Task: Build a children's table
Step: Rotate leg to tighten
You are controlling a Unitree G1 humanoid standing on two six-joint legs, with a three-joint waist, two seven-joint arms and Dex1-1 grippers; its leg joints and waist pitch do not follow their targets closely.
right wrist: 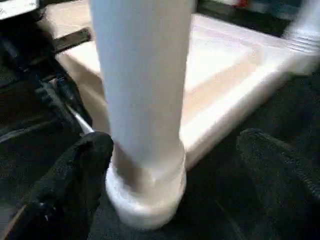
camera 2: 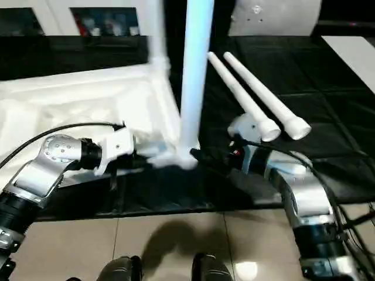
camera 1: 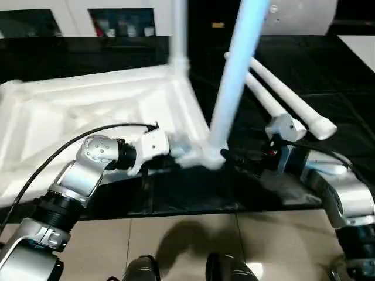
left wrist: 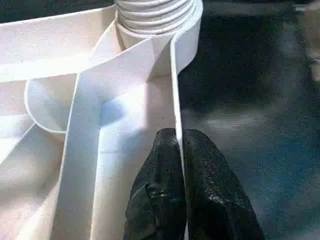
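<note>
two legs stand; left gripper [left wrist: 182, 195] pinches the tabletop [camera 1: 70, 111] rim, right gripper [right wrist: 175, 175] gapes, empty, around the near leg [camera 1: 234, 82]: squeeze low, twist straight.

upright leg [camera 1: 234, 76]: top cut off by frame edge | far leg [camera 1: 179, 35]: blurred, top cut off

Table top [camera 1: 88, 105] smooth white plastic; legs [camera 1: 293, 102] alike; forearms [camera 1: 76, 175] silver metal
</note>
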